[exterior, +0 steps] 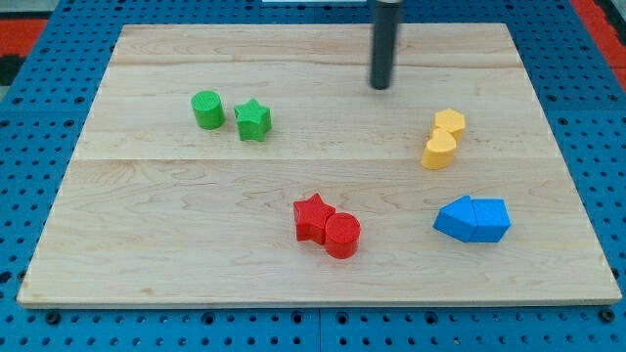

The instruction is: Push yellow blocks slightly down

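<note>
Two yellow blocks sit touching at the view's right: a yellow hexagon-like block above and a yellow heart-like block just below it. My tip is at the end of the dark rod coming down from the view's top. It stands up and to the left of the yellow blocks, apart from them, with bare board between.
A green cylinder and a green star sit at the upper left. A red star and a red cylinder touch at bottom centre. Two blue blocks touch at lower right. The wooden board lies on blue pegboard.
</note>
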